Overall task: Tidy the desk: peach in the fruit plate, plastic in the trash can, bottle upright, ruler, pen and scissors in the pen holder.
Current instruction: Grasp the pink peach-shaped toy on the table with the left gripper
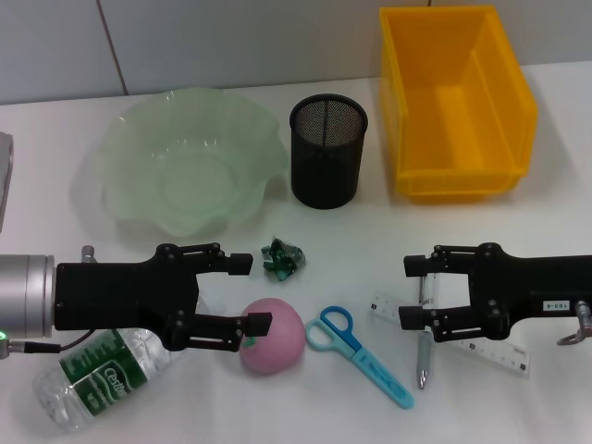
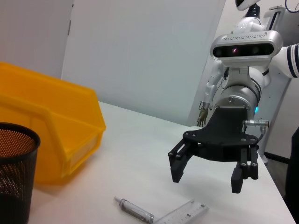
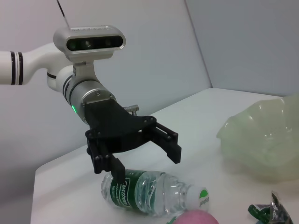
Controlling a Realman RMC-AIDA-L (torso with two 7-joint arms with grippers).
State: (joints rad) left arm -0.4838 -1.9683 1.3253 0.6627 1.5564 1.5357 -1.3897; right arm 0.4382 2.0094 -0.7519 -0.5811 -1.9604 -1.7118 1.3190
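Left jaws agape beside peach (image 1: 274, 336)

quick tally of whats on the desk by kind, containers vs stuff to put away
Containers: 3 (fruit plate, pen holder, yellow bin)
Stationery: 3 (scissors, pen, ruler)
Fruit: 1 (peach)
Bottles: 1 (bottle, lying down)
Plastic scraps: 1 (green wrapper)
Total: 9
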